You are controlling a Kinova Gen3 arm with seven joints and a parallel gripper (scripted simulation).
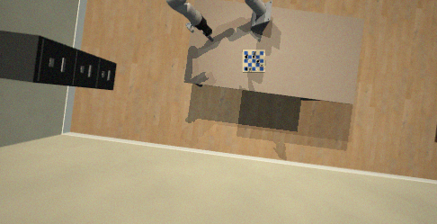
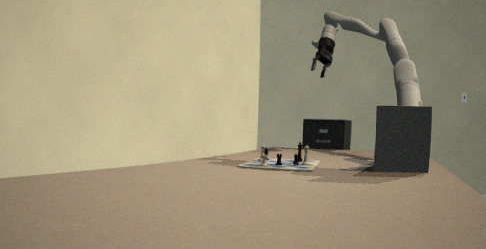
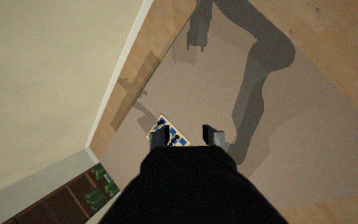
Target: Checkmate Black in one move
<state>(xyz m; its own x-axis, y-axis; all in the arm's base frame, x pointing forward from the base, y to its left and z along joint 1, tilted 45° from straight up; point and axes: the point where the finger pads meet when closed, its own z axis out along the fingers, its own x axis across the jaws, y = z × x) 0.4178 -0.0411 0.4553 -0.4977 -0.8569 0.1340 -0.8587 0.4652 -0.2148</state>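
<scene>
Exterior view: pale walls meet at a corner behind a broad matte tan table (image 2: 150, 210), a black drawer cabinet (image 2: 327, 133) standing beyond it. From above, the table sits on wood-plank flooring (image 1: 135, 90). A smooth white jointed arm (image 2: 402, 70) rises from a dark square pedestal (image 2: 403, 137), arches over and angles downward. Its black gripper (image 2: 318, 68) hangs high, fingers fully spread and empty. The blue-and-white chessboard (image 2: 311, 165), carrying small dark and light pieces, lies flat beside the pedestal.
</scene>
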